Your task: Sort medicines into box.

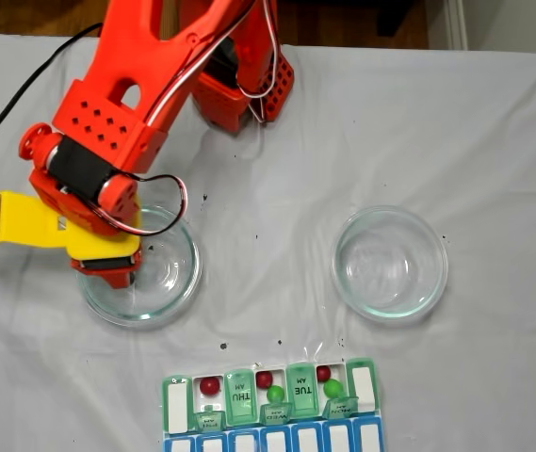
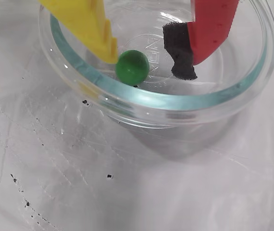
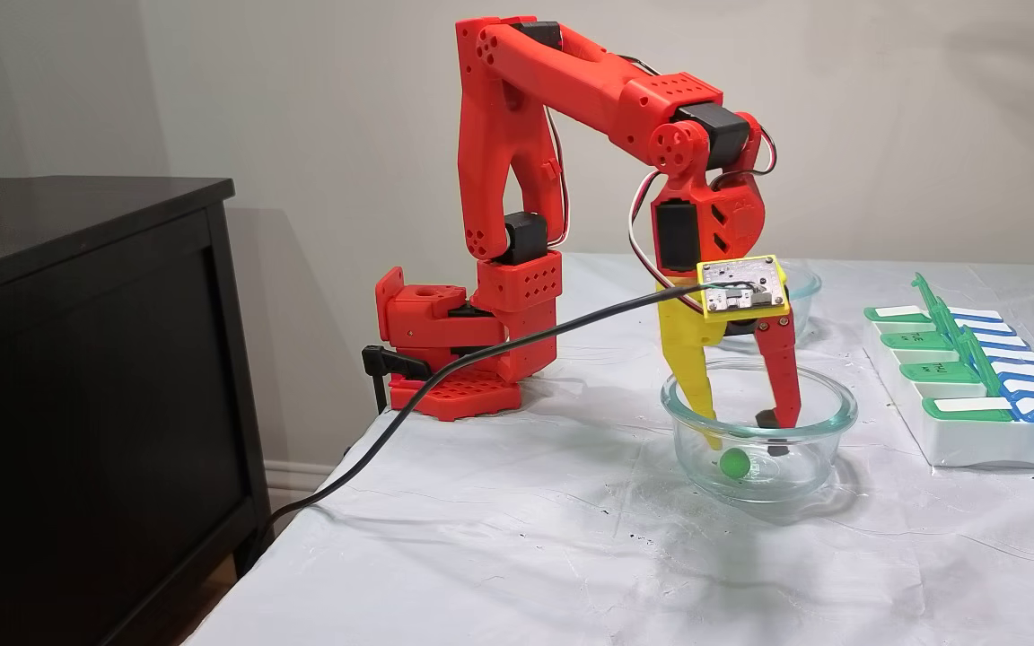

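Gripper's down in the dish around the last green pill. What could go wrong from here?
1. The green pill touches the yellow finger, with a gap to the red finger's black pad. Closing could squirt the round pill out along the dish wall.
2. Both fingertips sit below the glass rim, so a sideways move may drag or tip the dish.
3. The open slots in the box are narrow and already hold pills; a drop might bounce out.
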### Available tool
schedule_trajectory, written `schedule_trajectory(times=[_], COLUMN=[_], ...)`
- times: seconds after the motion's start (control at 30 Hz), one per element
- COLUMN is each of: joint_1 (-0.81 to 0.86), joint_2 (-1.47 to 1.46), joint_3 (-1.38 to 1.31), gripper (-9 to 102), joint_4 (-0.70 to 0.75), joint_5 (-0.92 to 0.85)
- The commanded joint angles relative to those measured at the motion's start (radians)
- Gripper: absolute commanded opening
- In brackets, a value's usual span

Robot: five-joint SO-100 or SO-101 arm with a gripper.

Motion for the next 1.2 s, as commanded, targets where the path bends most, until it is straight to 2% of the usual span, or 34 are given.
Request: schedule_trajectory(times=[0.0, 0.6, 1.17], joint_1=[-0.008, 0.011, 0.025], joint_2=[0.021, 0.021, -0.025], joint_3=[-0.021, -0.034, -0.06], gripper=[20, 21, 21], joint_4=[-0.014, 0.078, 0.072], joint_5=[-0.012, -0.063, 0.1])
